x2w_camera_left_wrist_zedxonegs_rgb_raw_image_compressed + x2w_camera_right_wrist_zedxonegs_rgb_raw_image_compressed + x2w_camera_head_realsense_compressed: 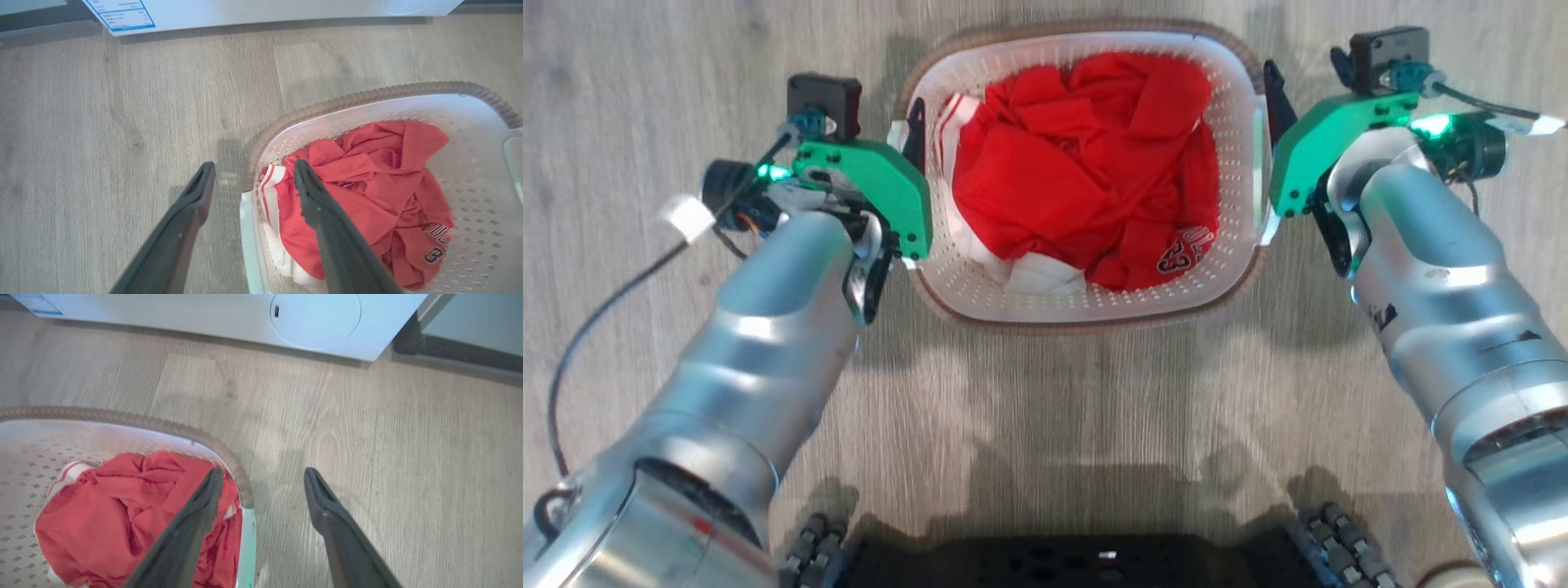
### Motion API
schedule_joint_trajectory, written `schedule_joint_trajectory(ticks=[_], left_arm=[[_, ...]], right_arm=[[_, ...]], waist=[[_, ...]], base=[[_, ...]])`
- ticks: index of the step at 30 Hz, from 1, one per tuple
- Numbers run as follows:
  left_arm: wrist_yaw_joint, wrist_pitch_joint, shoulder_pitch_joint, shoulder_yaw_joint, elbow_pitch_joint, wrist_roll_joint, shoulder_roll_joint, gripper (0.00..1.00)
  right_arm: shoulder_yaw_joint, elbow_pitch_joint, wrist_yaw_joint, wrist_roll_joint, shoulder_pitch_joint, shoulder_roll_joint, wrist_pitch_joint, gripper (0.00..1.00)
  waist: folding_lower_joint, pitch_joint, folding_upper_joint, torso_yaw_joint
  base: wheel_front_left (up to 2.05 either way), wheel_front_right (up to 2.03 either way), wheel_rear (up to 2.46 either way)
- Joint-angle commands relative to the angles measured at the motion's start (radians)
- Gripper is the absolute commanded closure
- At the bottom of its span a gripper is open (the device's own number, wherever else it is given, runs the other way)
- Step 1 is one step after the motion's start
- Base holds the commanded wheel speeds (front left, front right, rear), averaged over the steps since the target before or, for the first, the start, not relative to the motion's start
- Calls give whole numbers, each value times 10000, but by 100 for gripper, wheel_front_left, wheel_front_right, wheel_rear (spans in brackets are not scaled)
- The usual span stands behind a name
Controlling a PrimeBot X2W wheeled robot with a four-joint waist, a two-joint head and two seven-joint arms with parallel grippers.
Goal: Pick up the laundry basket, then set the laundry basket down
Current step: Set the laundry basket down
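In the head view, you see the laundry basket (pixel 1086 314) on the wood-look floor (pixel 686 65), straight ahead at the upper middle, with crumpled red clothes (pixel 1086 163) inside. Your left gripper (pixel 913 135) is at the basket's left side and your right gripper (pixel 1278 98) is at its right side, each with a dark finger against the rim.

In the left wrist view, your left gripper's fingers (pixel 192 204) are spread apart. One is over bare floor outside the basket and the other is over the red clothes inside, so the basket wall and its white side handle (pixel 247 228) lie between them. They are not closed on it. A white washing machine (pixel 265 12) runs along the top edge.

In the right wrist view, your right gripper's fingers are also apart. One is above the clothes inside the brown rim (pixel 122 416) and the other is over the floor outside. The washing machine stands beyond, well apart from the basket.
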Motion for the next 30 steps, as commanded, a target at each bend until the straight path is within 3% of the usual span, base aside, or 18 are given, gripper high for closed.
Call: schedule_joint_trajectory(ticks=[1, 10, 30], left_arm=[[125, -93, 249, 482, -398, 229, 365, 0], [370, -93, 1631, 2072, -1786, 1389, 450, 0], [148, -93, 5530, 5444, -5473, 4752, 260, 0]], right_arm=[[-197, -382, 25, -290, 614, 208, -132, 0], [-1383, -1791, 25, -1037, 1662, 208, -133, 0], [-2084, -5949, 25, -1181, 5162, 208, -133, 0]], waist=[[1, -390, -1, 27], [1, -1638, -1, 33], [1, -4684, -1, -147]], base=[[0, 0, 0], [0, 0, 0], [0, 0, 0]])
